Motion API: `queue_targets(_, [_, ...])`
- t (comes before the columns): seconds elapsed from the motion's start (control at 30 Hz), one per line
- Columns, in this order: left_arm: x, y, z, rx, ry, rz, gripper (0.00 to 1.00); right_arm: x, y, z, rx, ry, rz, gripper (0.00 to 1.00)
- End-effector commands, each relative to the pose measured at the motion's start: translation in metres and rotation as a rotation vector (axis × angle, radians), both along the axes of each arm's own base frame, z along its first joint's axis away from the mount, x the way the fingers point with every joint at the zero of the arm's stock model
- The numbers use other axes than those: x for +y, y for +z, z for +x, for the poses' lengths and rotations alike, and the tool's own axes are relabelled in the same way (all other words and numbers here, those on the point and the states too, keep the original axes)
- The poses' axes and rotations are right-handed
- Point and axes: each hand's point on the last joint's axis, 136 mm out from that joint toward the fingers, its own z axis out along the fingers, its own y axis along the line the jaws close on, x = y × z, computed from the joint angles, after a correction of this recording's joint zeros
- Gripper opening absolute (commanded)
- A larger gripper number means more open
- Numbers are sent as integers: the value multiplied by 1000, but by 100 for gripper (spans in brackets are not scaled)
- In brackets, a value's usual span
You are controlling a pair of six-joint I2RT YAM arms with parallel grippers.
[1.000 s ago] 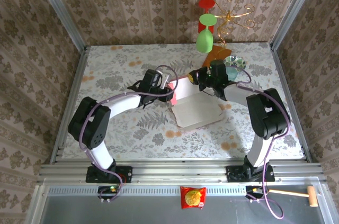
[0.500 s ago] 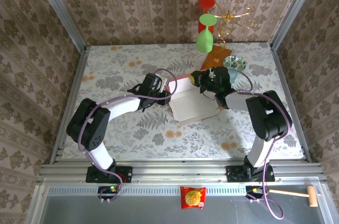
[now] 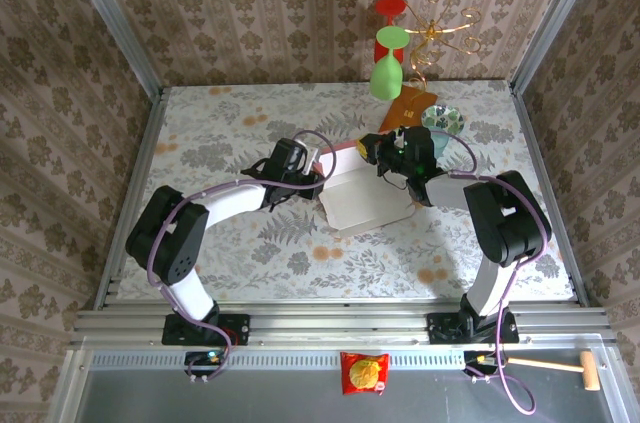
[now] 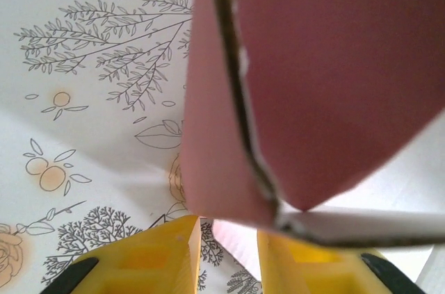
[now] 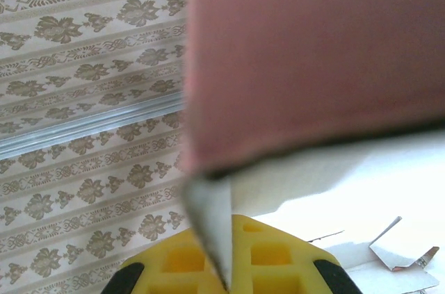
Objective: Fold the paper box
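Top external view. The paper box (image 3: 368, 205) lies part-raised at the middle of the counter (image 3: 220, 133), whitish inside panel up, with a pink wall standing along its far edge. The left hand (image 3: 312, 175) meets the box at the far left corner. The right hand (image 3: 383, 150) meets the other end of the same wall. An orange-brown packet (image 3: 408, 111) lies just behind the right hand, apart from the box.

Left wrist view. Two pink panels of the box (image 4: 334, 64) join in a crease that runs down toward the gap of the left hand (image 4: 228, 242). The yellow fingers (image 4: 149, 259) stand a little apart; whether they pinch the corner cannot be told.

Right wrist view. The right hand (image 5: 226, 266) is closed on a thin whitish edge of the box (image 5: 313, 51), with the pink wall rising above it.

Step in hand, as judged: raising the far wall and forming its left corner. To do it well, the right hand should hold the wall upright while the left presses along the scored crease, not across it, so that the thin card bends at the line without buckling. Even, gentle pressure suits; a hard pull could tear a tab or drag the sheet across the counter.
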Motion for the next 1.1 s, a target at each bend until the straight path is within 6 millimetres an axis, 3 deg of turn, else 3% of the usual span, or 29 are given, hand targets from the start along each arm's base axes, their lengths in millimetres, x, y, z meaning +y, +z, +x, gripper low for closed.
queue_targets(0.0, [-10,6,2,-44,-48,-14,28,4,11,-5,-33,25,11,0])
queue_targets(0.37, [-8,4,13,-89,-13,-6,26,11,8,-8,-68,35,4,0])
queue_targets(0.57, [-6,1,20,-101,13,9,26,12,-9,-12,-41,39,-10,0])
queue_targets(0.77, [-5,2,26,-123,28,23,26,12,-15,-7,-22,31,-13,0])
queue_targets(0.9, [-3,8,29,-154,30,25,35,13,-12,-2,-13,22,-12,0])
queue_targets(1.07, [2,8,31,-146,21,-7,33,17,-9,6,-23,32,-26,0])
